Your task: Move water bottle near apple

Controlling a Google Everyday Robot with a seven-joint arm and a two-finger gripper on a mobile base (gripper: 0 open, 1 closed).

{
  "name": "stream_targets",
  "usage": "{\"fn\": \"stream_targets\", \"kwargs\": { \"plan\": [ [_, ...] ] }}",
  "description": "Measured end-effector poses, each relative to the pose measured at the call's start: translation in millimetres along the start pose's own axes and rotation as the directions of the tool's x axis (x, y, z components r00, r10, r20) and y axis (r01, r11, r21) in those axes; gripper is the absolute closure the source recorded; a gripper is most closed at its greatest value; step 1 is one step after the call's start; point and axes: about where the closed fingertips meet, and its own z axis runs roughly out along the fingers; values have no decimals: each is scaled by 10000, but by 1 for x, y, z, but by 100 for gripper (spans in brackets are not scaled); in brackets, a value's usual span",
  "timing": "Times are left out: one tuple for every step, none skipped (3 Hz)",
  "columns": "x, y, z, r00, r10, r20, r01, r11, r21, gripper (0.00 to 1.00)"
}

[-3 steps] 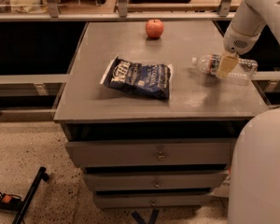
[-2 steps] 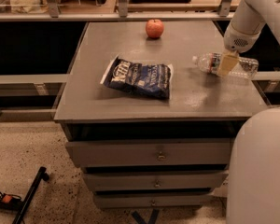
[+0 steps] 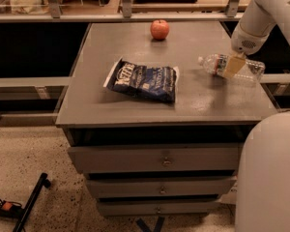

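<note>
Speckled floor and a low metal rail surround a grey tabletop (image 3: 135, 47) that caps a stack of drawers (image 3: 164, 158). The apple (image 3: 159, 29) sits upright near the 12 o'clock edge with bare surface on every side, so there looks to be room to set something down beside it. A dark blue bag (image 3: 142, 79) lies flat near the middle, a little toward 9 o'clock. It is clear of the apple and of the 3 o'clock side.

The bottle (image 3: 210, 63) lies on its side close to the 3 o'clock edge, with its white cap pointing toward 9 o'clock and its base toward the rim. It is well apart from the apple, which stands at about 11 o'clock from it. Lying down like this, it offers its round middle to a grip from above.

That is where the hand (image 3: 234, 65) is. It comes down from the white arm (image 3: 261, 13) at 2 o'clock and sits across the bottle's middle, its tan end covering the label band. The hand is clenched on the bottle. The bottle appears to rest on the tabletop rather than hang in the air.

My judgement is that the step in hand is the grasp. The carry toward 11 o'clock is not yet done, and it should pass behind the bag's far corner. A smooth round body like this could roll or slip if it is gripped off-centre.
</note>
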Motion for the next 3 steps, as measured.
{"fn": "stream_targets", "kwargs": {
  "plan": [
    [-14, -11, -17, 9971, -84, 751, 42, 9984, 556, 100],
    [-34, -24, -29, 9907, -437, 1290, 271, 9914, 1278, 100],
    [-52, -39, -31, 9751, -1036, 1959, 613, 9756, 2108, 100]
  ]
}}
